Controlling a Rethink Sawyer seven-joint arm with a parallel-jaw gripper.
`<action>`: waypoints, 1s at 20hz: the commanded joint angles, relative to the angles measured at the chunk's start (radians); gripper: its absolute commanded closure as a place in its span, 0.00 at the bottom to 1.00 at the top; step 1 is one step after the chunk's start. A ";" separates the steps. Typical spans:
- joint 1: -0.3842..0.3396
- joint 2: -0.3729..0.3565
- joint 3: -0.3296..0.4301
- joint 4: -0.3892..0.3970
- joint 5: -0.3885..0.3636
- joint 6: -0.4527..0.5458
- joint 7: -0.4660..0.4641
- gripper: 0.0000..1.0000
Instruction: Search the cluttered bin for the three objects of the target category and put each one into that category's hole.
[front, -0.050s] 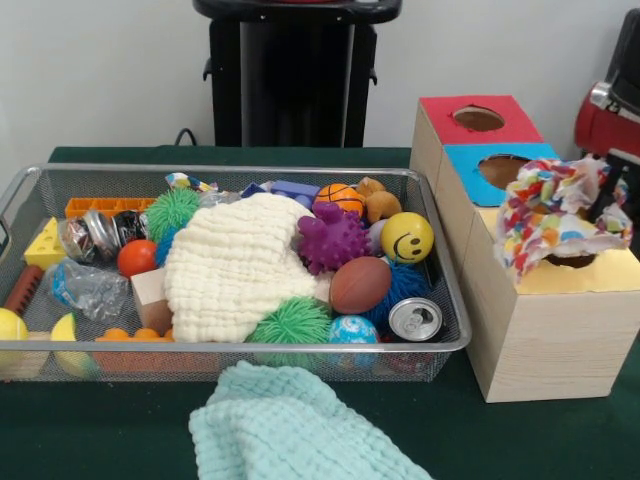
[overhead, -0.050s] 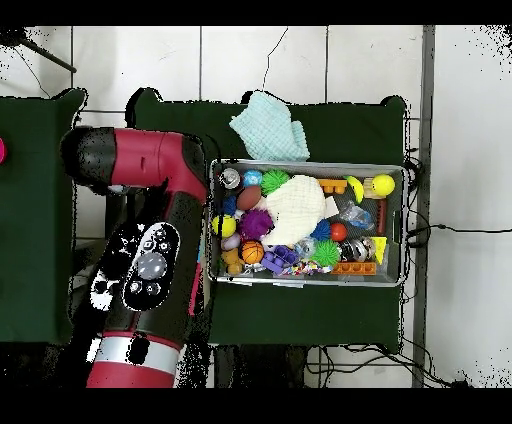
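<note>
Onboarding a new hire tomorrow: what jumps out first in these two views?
The wire bin heaped with toys, a cream cloth draped over its middle and a yellow smiley ball toward the boxes. Beside it, the wooden box with red, blue and yellow tops, a multicoloured cloth held by the gripper over the yellow hole. Overhead, the red arm fills the space beside the bin.

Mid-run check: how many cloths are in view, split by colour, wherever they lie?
Cream cloth, in the bin: 1
Pale green cloth, on the table in front of the bin: 1
Multicoloured cloth, in the gripper above the yellow box: 1
Total: 3
</note>
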 joint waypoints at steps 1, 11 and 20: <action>0.024 0.023 0.052 0.159 0.068 0.051 0.386 1.00; -0.001 0.046 0.113 0.222 0.059 -0.093 0.308 1.00; -0.054 0.065 0.158 0.239 0.040 -0.171 0.225 1.00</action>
